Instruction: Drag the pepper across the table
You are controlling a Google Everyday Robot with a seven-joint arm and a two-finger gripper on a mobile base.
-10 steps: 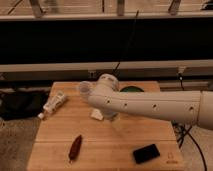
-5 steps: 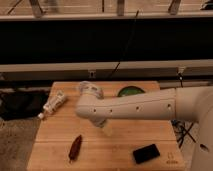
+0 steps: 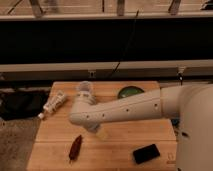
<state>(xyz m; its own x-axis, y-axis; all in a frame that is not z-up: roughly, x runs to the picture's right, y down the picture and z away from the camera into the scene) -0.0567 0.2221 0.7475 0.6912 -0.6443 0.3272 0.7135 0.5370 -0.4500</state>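
Swinging toward the left edge of the tabletop and dipping low, the arm now carries its pincer closer to the pepper than a second ago, while the pepper, the phone and the tube stay put. The pincer hangs under the elbow, about mid-tabletop, jaws spread wide and holding nothing.

The pepper lies near the front edge, toward the front-left corner. That puts it just beside the pincer, on its left-edge side and a little nearer the front. Its long axis runs roughly front to back, tilted, with the pointed tip toward the far edge. No contact yet, I judge.

Bare wood lies between the two, nothing blocking. The black phone sits by the front-right corner, the white tube at the left edge, and a green round dish by the far edge, all well apart from the pepper.
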